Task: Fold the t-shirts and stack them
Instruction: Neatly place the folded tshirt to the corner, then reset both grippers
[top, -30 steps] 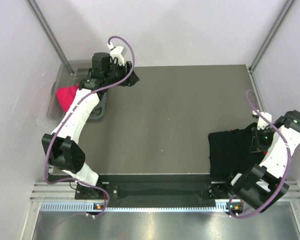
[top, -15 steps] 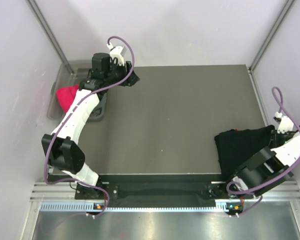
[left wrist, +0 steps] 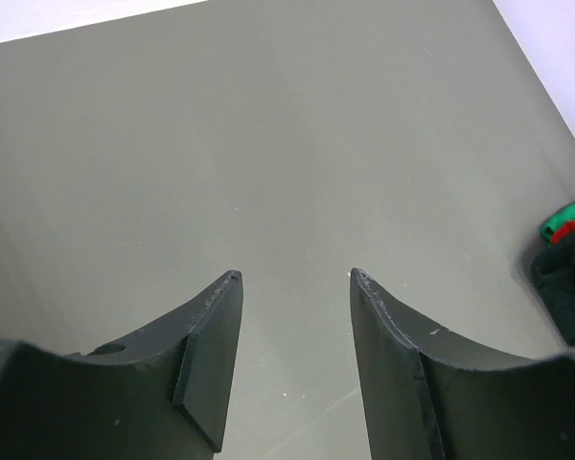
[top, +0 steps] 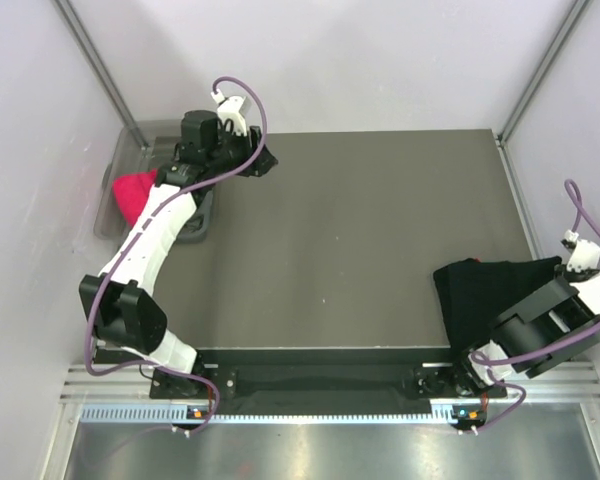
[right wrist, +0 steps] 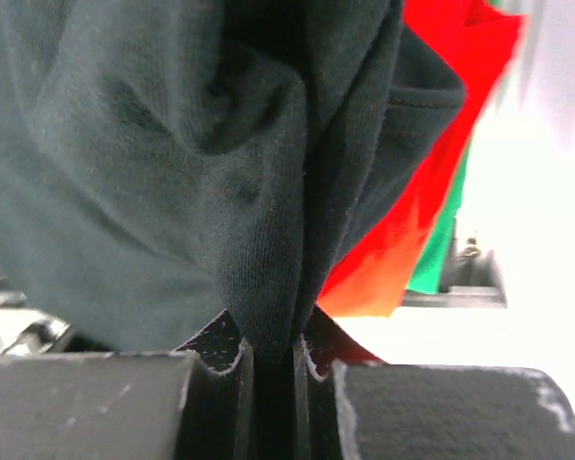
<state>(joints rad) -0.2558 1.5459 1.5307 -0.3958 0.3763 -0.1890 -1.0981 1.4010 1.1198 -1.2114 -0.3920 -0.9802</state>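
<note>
A black t-shirt (top: 490,290) lies mostly flat at the table's right front, stretched toward the right edge. My right gripper (top: 562,266) is shut on a fold of it. In the right wrist view the dark cloth (right wrist: 172,144) is pinched between the jaws (right wrist: 273,335), with red (right wrist: 431,172) and green (right wrist: 439,259) shirts showing behind it. A pinkish-red t-shirt (top: 135,190) sits in the tub at the left. My left gripper (top: 265,160) hovers open over bare table at the back left, nothing between its fingers (left wrist: 295,278).
A translucent grey tub (top: 130,140) stands off the table's back-left corner. The left wrist view shows a small pile of green, red and dark cloth (left wrist: 567,259) at its right edge. Walls and metal posts close in both sides.
My right arm has swung out to the right, dragging the black t-shirt toward the table's right edge. The left arm has barely moved.
</note>
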